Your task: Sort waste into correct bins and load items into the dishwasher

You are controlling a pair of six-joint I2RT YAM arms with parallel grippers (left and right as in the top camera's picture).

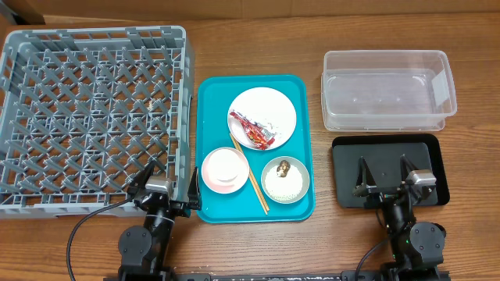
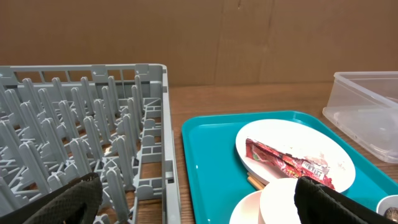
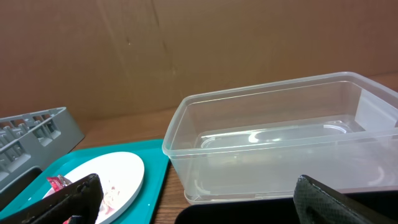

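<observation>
One surface: I see a brown wooden table [image 1: 258, 39] with plain brown cardboard [image 2: 249, 37] standing behind it.
Layout: grey dish rack [image 1: 98, 33] on the left, teal tray [image 1: 205, 140] in the middle, clear tub [image 1: 387, 55] far right, and the black tray [image 1: 391, 152] just in front of the tub.
Long axes: the tub and the black tray both run left to right; the teal tray runs near to far.
Chopsticks [image 1: 250, 176]: on the teal tray, lying diagonally from far-left to near-right between the pink bowl [image 1: 225, 170] and the grey-white bowl [image 1: 285, 179].
Red wrapper [image 1: 255, 132]: on the white plate [image 1: 273, 109], slanting the same way as the chopsticks.
Left gripper [image 1: 169, 183]: spread wide and holding nothing, above the rack's near right corner.
Right gripper [image 1: 384, 178]: spread wide and holding nothing, over the black tray.
Hidden: the far tips of the chopsticks slip under the plate's rim, and the overhead frame cuts off the rack's left edge.
Hard to make out: something white fills the pink bowl, and I cannot tell what it is. A brown food bit [image 1: 284, 167] sits in the grey-white bowl on a pale layer too fine to resolve. Each wrist view shows only the dark finger ends in its bottom corners.
</observation>
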